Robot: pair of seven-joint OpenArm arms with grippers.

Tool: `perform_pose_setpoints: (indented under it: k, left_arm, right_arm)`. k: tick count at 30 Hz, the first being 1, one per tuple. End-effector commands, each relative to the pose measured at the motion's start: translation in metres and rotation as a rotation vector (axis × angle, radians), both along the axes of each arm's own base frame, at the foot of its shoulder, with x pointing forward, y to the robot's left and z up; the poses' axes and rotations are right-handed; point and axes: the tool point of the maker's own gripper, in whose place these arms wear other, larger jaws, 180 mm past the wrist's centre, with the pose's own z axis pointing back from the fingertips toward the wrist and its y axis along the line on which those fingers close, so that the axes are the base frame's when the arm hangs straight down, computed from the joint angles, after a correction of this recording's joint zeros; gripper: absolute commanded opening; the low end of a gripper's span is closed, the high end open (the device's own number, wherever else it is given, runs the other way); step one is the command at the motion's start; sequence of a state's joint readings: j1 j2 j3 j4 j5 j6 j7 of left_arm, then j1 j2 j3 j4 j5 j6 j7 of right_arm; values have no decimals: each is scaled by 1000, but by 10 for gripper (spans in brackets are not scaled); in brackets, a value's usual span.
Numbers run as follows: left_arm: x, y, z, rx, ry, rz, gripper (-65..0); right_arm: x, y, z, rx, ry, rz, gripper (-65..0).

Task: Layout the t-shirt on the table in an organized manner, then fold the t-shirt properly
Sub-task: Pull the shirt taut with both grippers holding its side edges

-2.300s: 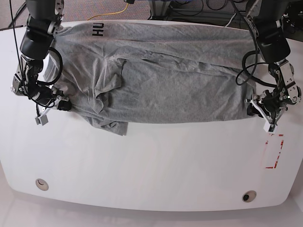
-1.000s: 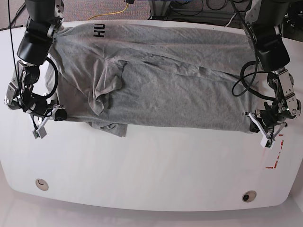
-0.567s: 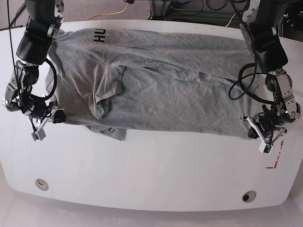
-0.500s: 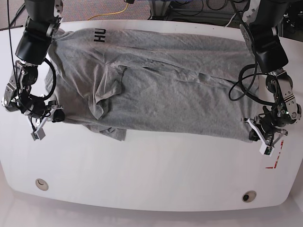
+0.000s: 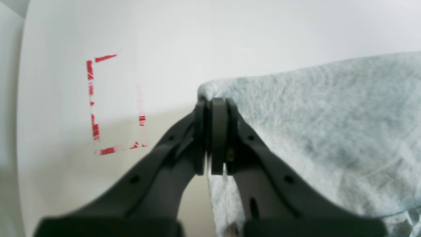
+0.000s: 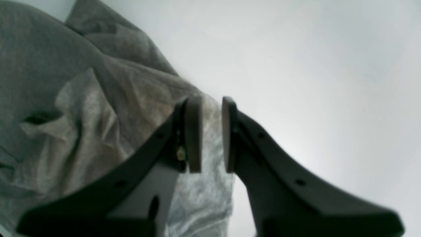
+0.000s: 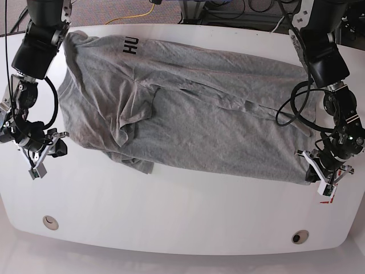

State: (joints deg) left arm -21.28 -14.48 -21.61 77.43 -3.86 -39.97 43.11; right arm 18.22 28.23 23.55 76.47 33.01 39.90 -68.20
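The grey t-shirt (image 7: 194, 114) lies spread wide across the white table (image 7: 182, 228), with black letters "HU" (image 7: 132, 45) showing at the back left. A sleeve is bunched into folds (image 7: 132, 114) left of the middle. My left gripper (image 7: 309, 171) is shut on the shirt's near right corner; the left wrist view shows its pads pressed together (image 5: 210, 103) on the fabric edge (image 5: 312, 125). At the shirt's near left edge, my right gripper (image 7: 58, 146) holds nothing between its narrowly parted fingers (image 6: 208, 105).
A red rectangular outline (image 5: 115, 102) marks the table just beyond my left gripper, near the right edge (image 7: 327, 200). Two round holes (image 7: 50, 222) (image 7: 299, 236) sit near the front edge. Cables (image 7: 151, 10) run on the floor behind the table.
Both grippers have pulled toward the table's front, the right one also outward to the left. The shirt has been dragged along and lies stretched wider and flatter.
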Motion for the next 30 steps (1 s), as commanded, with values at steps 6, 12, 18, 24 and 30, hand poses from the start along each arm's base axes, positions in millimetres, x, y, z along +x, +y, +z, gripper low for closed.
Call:
perform_pose_setpoints:
  k: [6,12,18,24,30]
  left_arm:
    - [7,2,23,9,-70,-6,-650]
    - [3,1,16,10,-54,-8,-650]
    - [0,1,11,9,-43,-8,-650]
    - [-3,2,7,8,-33,-6,-650]
    - [-5,1,3,9,-25,-8,-650]
  right_arm:
    - [3,-5,10,-12,-34,-3,-531]
    - [3,1,-3,25,-49,-16,-306]
    - [4,-2,-18,62,-39,-49,-108]
    - [13,-6,-38,165,-43,-117,-101]
    - [16,-9,-56,242,-28,-177,-101]
